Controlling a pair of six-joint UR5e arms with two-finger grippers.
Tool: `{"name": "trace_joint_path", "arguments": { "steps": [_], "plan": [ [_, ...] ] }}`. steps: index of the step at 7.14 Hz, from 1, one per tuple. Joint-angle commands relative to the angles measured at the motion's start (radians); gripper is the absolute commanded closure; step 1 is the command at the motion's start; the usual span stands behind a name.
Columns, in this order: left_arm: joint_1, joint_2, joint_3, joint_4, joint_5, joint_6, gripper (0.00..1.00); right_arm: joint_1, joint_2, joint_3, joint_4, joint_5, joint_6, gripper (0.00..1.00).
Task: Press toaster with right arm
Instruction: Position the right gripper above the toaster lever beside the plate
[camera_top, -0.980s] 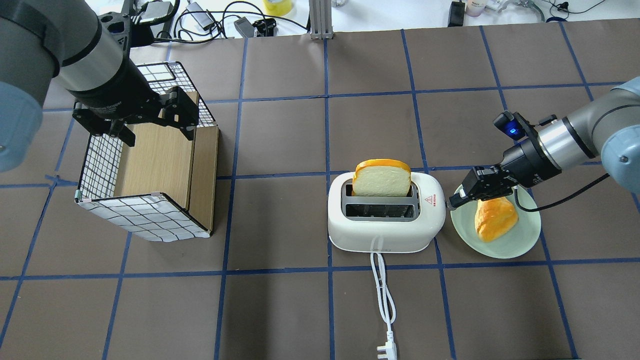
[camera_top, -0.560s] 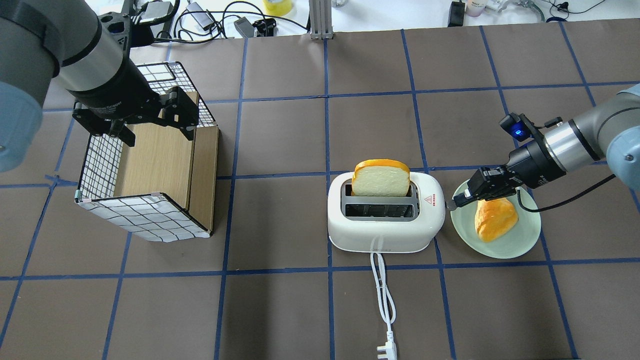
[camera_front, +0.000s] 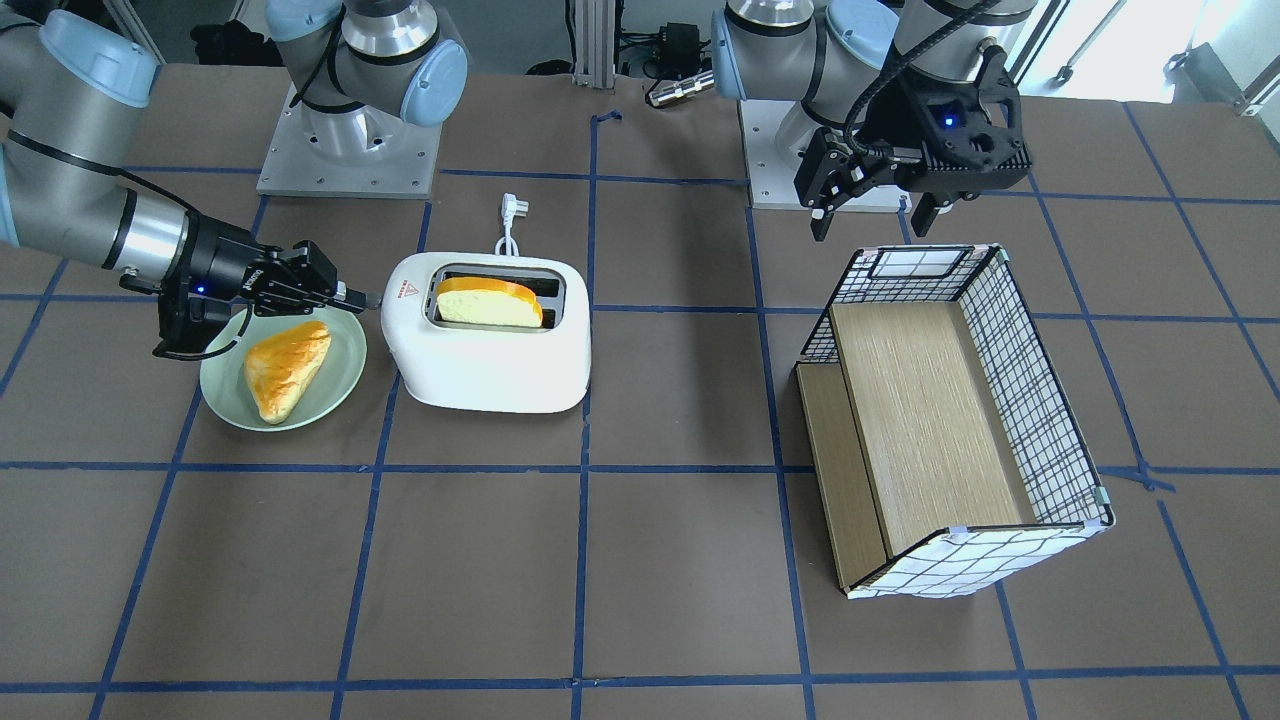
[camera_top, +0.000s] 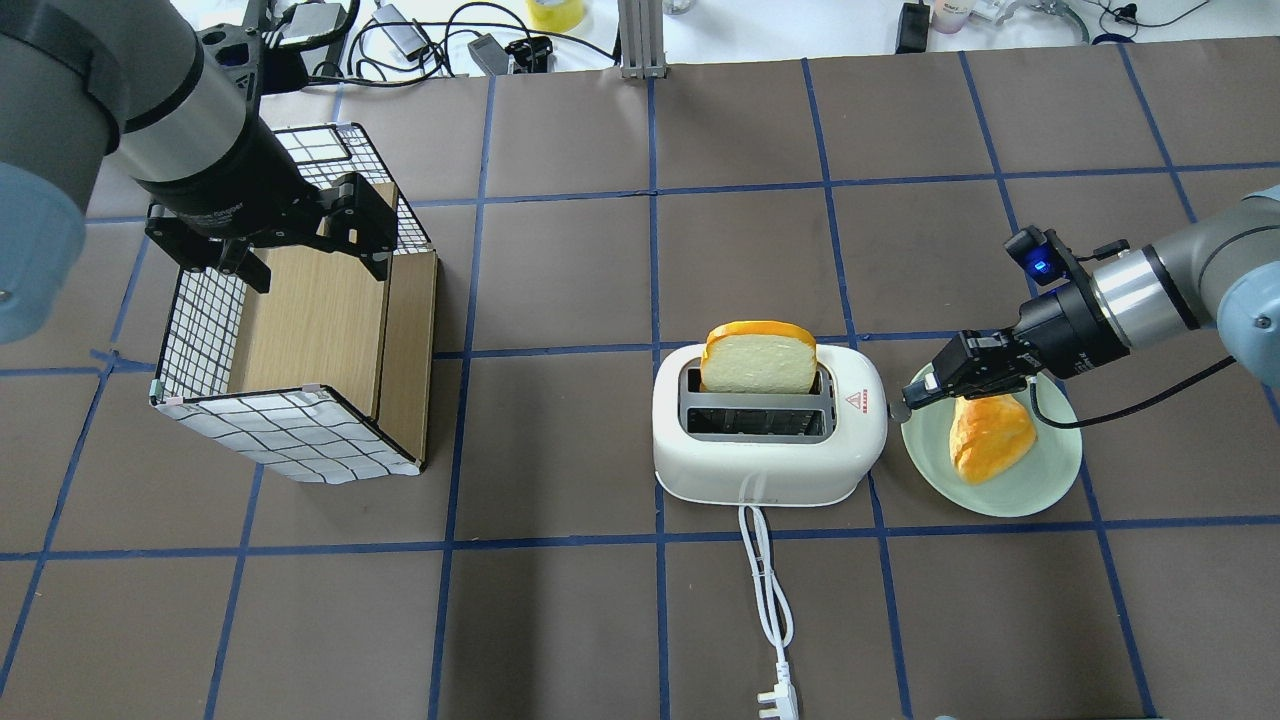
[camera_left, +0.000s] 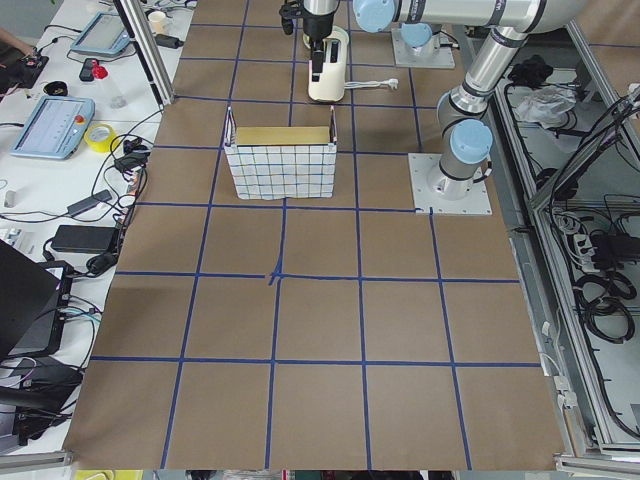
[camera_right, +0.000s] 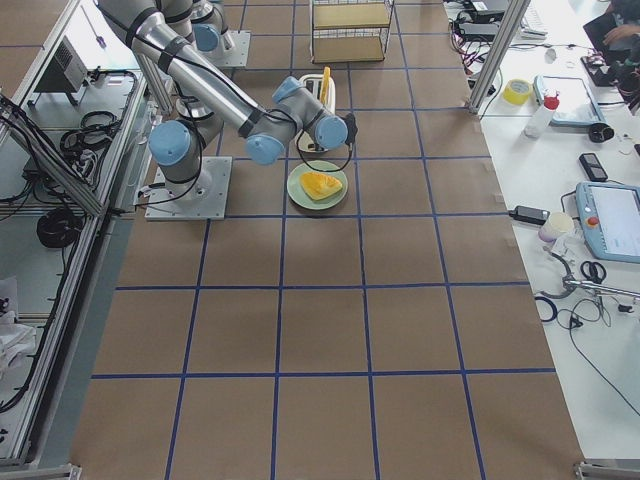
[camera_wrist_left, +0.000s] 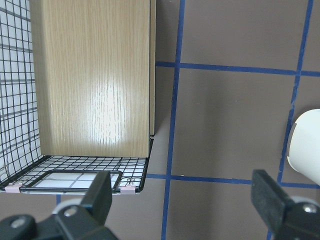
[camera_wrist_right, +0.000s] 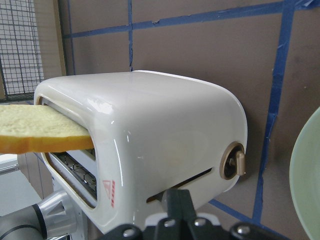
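Scanning across: my left pincer (camera_top: 310, 262) hangs wide open and empty above the wire basket (camera_top: 290, 440), clear of the work. The toaster (camera_top: 768, 470) stands mid-table; at its 3 o'clock my right pincer (camera_top: 912, 394), closed on nothing to form one blunt tip, meets the lever (camera_top: 896, 409).

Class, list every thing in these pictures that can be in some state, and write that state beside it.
toaster: upright, one slot filled, one empty
bread slice: sticking up, not lowered
plug: unplugged, lying loose
plate: holds a pastry
right gripper: shut, tip at the toaster's lever end
left gripper: open, empty
wire rack: empty
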Motion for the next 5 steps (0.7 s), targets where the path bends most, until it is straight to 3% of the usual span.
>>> {"name": "trace_joint_path", "arguments": {
  "steps": [1, 5],
  "plan": [
    [0.0, 0.0, 0.0, 0.0, 0.0, 0.0, 0.0, 0.0, -0.008, 0.002, 0.003, 0.001, 0.013, 1.0],
    [0.0, 0.0, 0.0, 0.0, 0.0, 0.0, 0.0, 0.001, -0.009, 0.005, 0.03, 0.037, 0.01, 1.0]
  ]
}}
